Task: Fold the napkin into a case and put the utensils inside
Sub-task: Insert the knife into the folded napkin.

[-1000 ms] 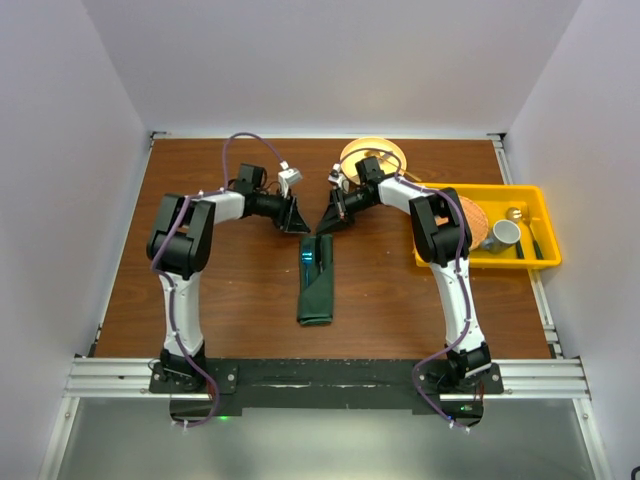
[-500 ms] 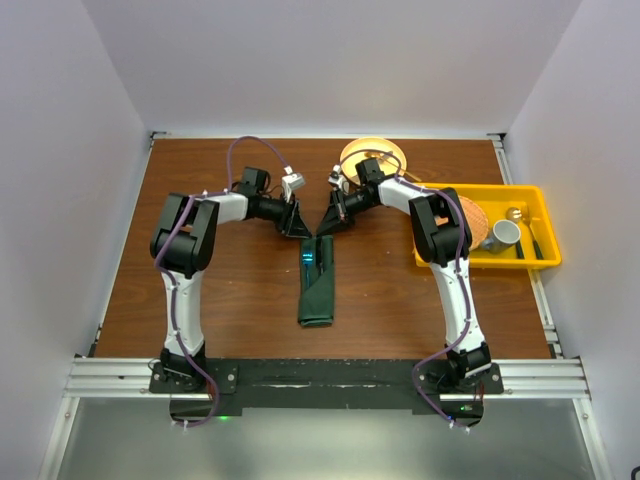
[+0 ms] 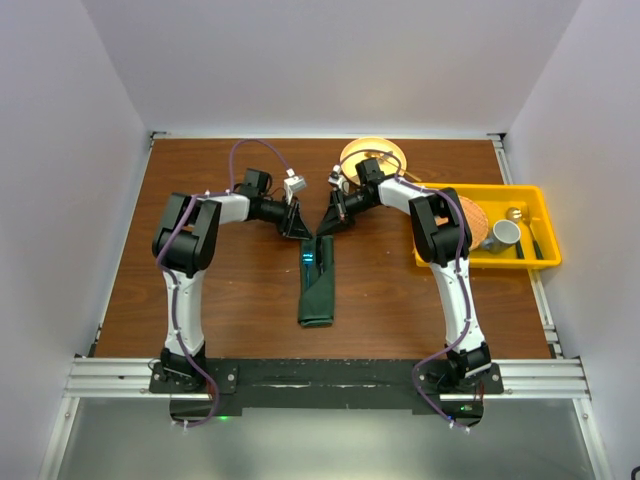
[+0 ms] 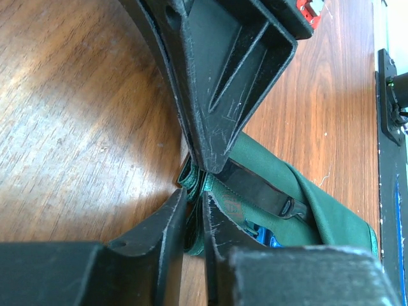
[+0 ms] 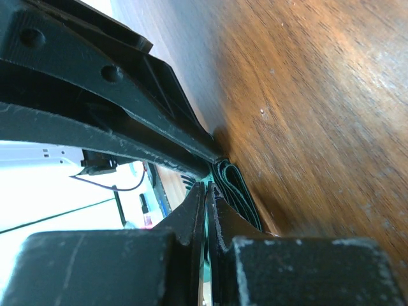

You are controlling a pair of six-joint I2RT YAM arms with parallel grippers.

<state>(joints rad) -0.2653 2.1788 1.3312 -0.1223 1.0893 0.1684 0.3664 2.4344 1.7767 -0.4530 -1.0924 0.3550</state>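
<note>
Plate (image 3: 390,150) behind case (image 3: 317,285); bin (image 3: 543,212) far right.

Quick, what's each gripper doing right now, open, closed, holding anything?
Left gripper: jaws closed, pinching the far end of the dark green folded cloth case.
Right gripper: jaws closed on that case's folded edge.

Writing, labels, brands: none legible in any view.
Numbers, signs: none legible.
Tray (image 3: 500,188) at 3 o'clock: no readable marking.
</note>
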